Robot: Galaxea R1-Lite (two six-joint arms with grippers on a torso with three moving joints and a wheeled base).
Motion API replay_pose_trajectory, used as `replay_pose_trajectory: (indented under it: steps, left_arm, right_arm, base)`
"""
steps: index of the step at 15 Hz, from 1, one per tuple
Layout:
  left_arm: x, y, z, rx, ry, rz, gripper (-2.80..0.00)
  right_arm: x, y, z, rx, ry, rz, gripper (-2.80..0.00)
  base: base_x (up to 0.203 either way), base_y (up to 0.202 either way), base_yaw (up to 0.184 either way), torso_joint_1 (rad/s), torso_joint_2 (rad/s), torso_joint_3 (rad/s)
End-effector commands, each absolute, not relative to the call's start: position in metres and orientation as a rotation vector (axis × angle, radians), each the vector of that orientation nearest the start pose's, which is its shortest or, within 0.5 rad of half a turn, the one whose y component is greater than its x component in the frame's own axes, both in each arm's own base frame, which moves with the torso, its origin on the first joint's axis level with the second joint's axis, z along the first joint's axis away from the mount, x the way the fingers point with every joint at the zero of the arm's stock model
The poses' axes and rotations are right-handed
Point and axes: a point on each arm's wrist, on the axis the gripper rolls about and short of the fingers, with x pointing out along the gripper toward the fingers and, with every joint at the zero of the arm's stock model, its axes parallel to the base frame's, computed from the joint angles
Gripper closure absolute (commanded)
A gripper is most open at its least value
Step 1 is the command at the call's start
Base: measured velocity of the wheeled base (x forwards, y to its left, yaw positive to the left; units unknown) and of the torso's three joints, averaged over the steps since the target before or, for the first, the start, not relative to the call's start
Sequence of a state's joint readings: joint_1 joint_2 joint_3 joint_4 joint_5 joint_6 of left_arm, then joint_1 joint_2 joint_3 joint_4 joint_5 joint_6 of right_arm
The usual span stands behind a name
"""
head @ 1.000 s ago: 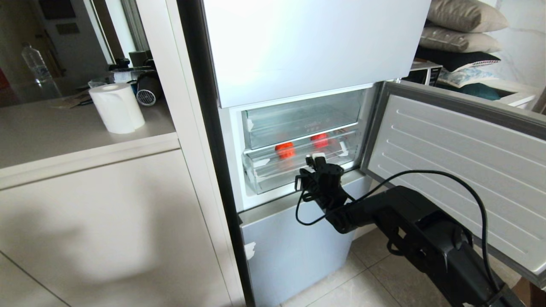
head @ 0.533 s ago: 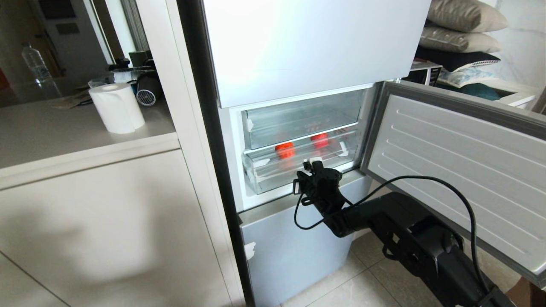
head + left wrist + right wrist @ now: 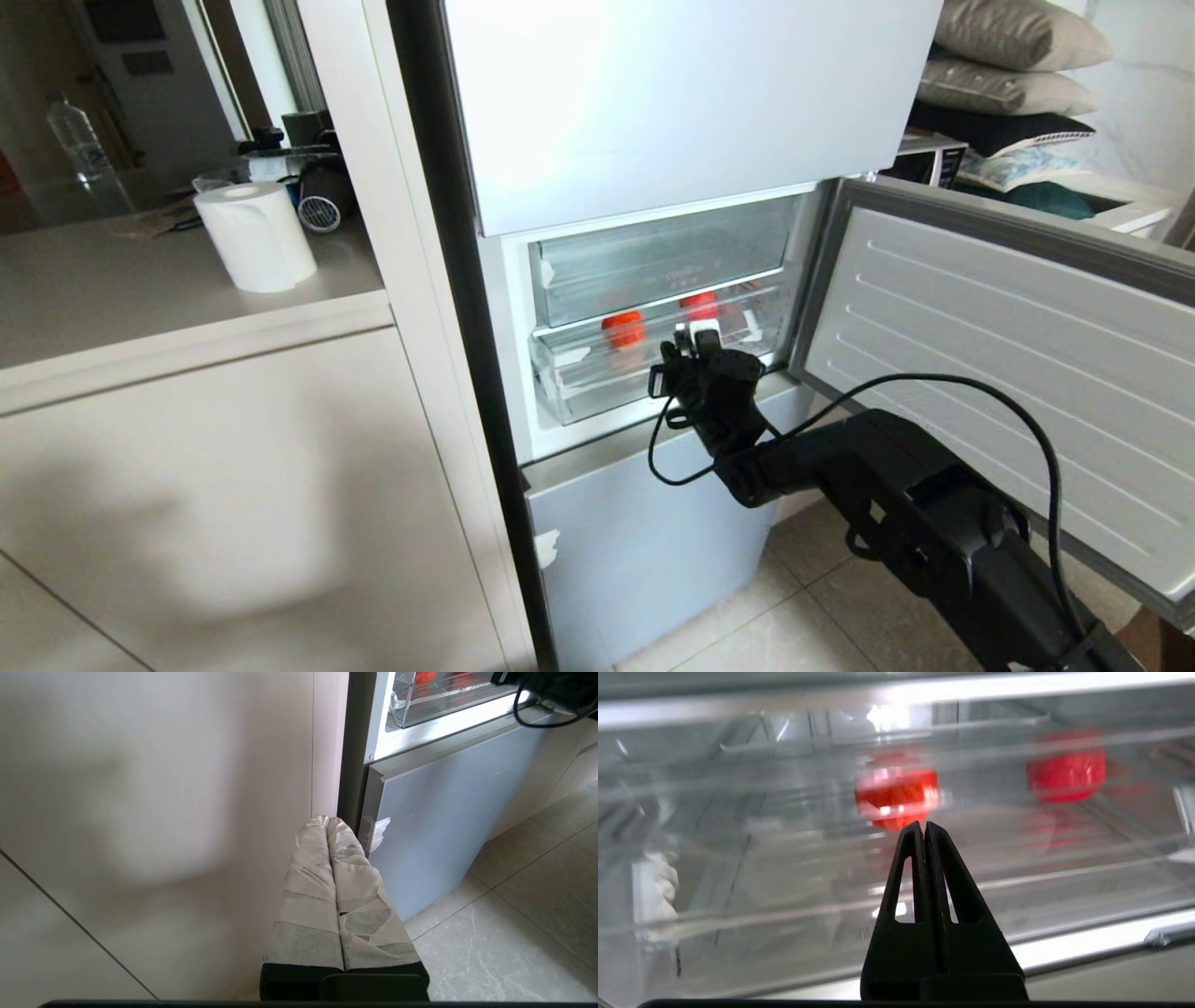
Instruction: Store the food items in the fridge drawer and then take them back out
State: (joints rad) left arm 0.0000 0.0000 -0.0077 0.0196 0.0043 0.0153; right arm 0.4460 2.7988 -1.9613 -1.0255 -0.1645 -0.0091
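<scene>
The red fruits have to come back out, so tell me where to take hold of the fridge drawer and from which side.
Probably the top rim of the fridge drawer's clear front wall, approached from the open front. That wall faces outward with a free top edge, while the two red fruits sit behind it. The right hand, shut now, is already there and must open first.

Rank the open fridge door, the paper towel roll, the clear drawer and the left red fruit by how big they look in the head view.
1. open fridge door
2. clear drawer
3. paper towel roll, nearer the size of the drawer's front than of the fruit
4. left red fruit

Distances from the camera differ, so this ranks apparent size only.
</scene>
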Motion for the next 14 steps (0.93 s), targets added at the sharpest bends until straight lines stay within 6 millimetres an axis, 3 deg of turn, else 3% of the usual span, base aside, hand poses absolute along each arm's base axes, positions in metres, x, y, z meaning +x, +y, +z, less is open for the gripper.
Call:
replay_pose_trajectory:
  steps: [1,7,9,12,14]
  left_arm:
    - [-0.023,0.000,0.076,0.015,0.014,0.004,0.00]
    - [-0.023,0.000,0.076,0.015,0.014,0.004,0.00]
    - [-0.023,0.000,0.076,0.015,0.014,0.004,0.00]
    - [-0.023,0.000,0.076,0.015,0.014,0.004,0.00]
    - [-0.023,0.000,0.076,0.015,0.014,0.004,0.00]
  right_arm:
    - [0.503,0.230,0.068,0.062,-0.233,0.267,0.00]
    - [0.507,0.217,0.075,0.067,-0.241,0.205,0.00]
    - [0.498,0.215,0.071,0.050,-0.213,0.160,0.00]
    - [0.457,0.214,0.072,0.009,-0.100,0.197,0.00]
    - [0.409,0.216,0.082,-0.023,-0.014,0.266,0.00]
  base:
    - [0.000,0.000,0.000,0.000,0.00,0.000]
    - [0.000,0.000,0.000,0.000,0.00,0.000]
    - [0.000,0.000,0.000,0.000,0.00,0.000]
    - [0.000,0.000,0.000,0.000,0.00,0.000]
    - [0.000,0.000,0.000,0.000,0.00,0.000]
